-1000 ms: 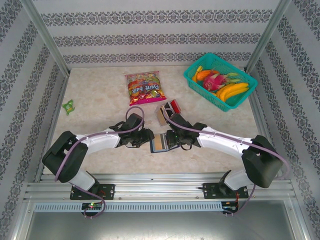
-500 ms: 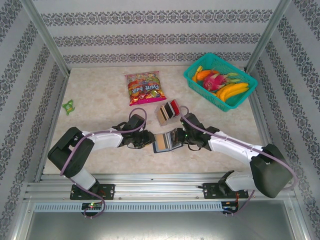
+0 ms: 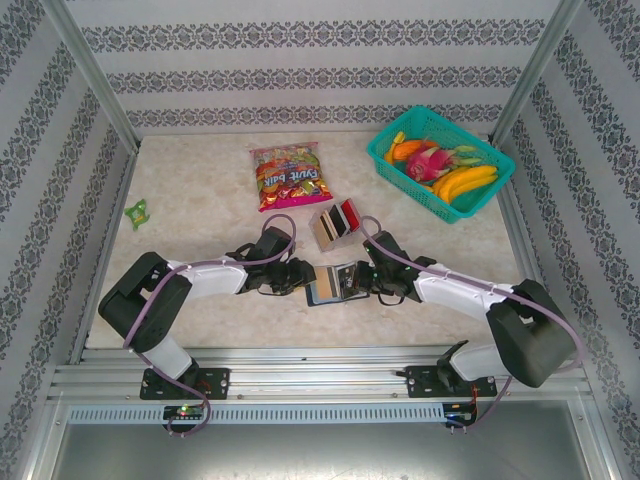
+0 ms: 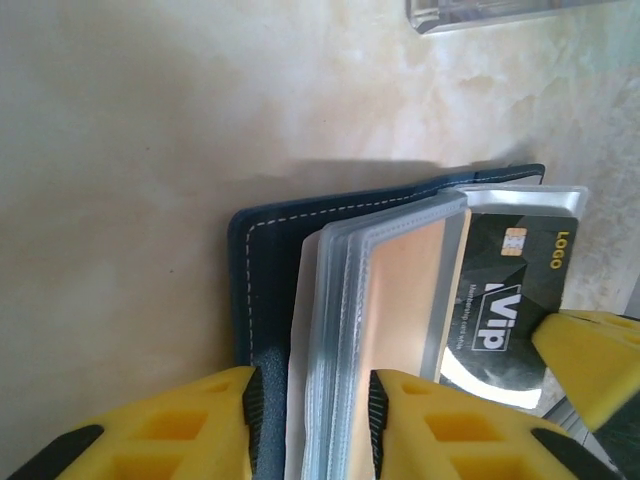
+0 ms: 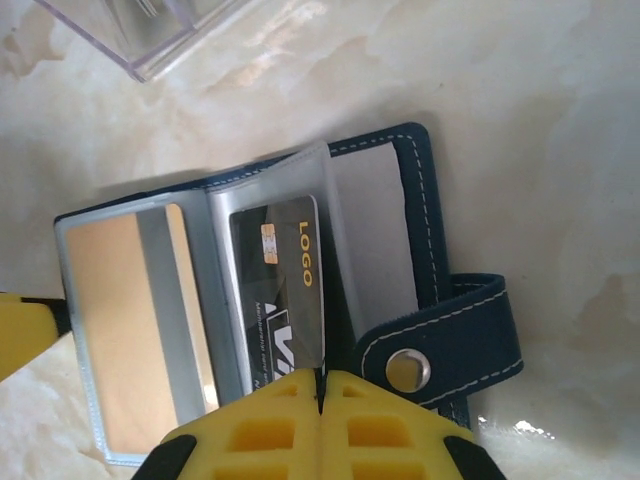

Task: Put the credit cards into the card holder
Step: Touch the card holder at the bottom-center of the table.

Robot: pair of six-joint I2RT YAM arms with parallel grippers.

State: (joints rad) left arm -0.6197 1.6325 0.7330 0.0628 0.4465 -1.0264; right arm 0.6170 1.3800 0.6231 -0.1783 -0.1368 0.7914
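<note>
I am reaching for the open card holder (image 4: 262, 280) on the bench (image 3: 200, 200) with the left end effector (image 4: 310, 425). Its 2 pads are bracketing the navy cover and the stack of clear sleeves, both standing open, so it is not gripping that side. To its right, the black VIP card (image 5: 285, 290) is sitting partly inside a sleeve, angled slightly. The right end effector (image 5: 322, 400) is pinching the card's near edge, fingers closed flat on it.

To finish this step well, I am judging that the card needs squaring to the sleeve mouth, then a push along its length while the left side is resisting. The remaining credit cards (image 3: 345, 215) are standing just behind the card holder.
</note>
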